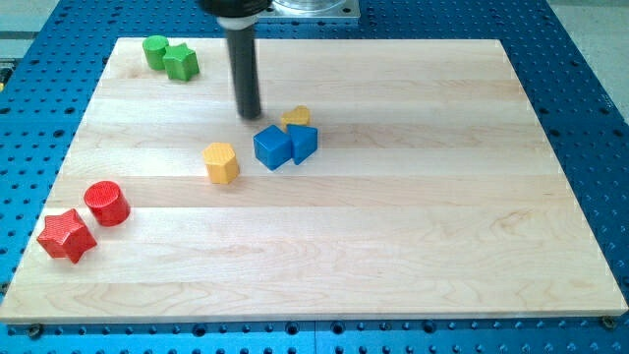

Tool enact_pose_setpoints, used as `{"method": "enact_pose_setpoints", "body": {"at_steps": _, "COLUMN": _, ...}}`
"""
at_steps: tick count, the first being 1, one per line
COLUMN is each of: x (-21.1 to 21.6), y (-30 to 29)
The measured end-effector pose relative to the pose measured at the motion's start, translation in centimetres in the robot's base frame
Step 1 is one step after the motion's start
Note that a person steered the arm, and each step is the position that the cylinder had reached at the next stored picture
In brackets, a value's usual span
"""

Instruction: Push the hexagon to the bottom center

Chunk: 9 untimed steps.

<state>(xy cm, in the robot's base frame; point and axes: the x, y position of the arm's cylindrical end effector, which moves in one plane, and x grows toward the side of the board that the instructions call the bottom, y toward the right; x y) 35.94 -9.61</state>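
The yellow hexagon lies left of the board's middle, alone. My tip stands above and to the right of it, apart from it, and just above-left of the blue cube, not touching it. A second blue block leans against the cube's right side. A small yellow block sits just above these two.
A red cylinder and a red star sit near the board's lower left edge. A green cylinder and a green star sit at the top left corner. The wooden board lies on a blue perforated table.
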Motion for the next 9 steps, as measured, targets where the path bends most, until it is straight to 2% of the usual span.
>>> {"method": "enact_pose_setpoints", "body": {"at_steps": 1, "x": -4.0, "y": 5.6}}
{"method": "enact_pose_setpoints", "body": {"at_steps": 2, "x": 1.8, "y": 0.1}}
{"method": "enact_pose_setpoints", "body": {"at_steps": 3, "x": 5.4, "y": -1.9}}
{"method": "enact_pose_setpoints", "body": {"at_steps": 4, "x": 5.1, "y": -3.8}}
{"method": "enact_pose_setpoints", "body": {"at_steps": 5, "x": 11.1, "y": 0.3}}
{"method": "enact_pose_setpoints", "body": {"at_steps": 7, "x": 14.8, "y": 2.2}}
{"method": "enact_pose_setpoints", "body": {"at_steps": 8, "x": 14.8, "y": 6.1}}
{"method": "enact_pose_setpoints", "body": {"at_steps": 9, "x": 12.8, "y": 6.9}}
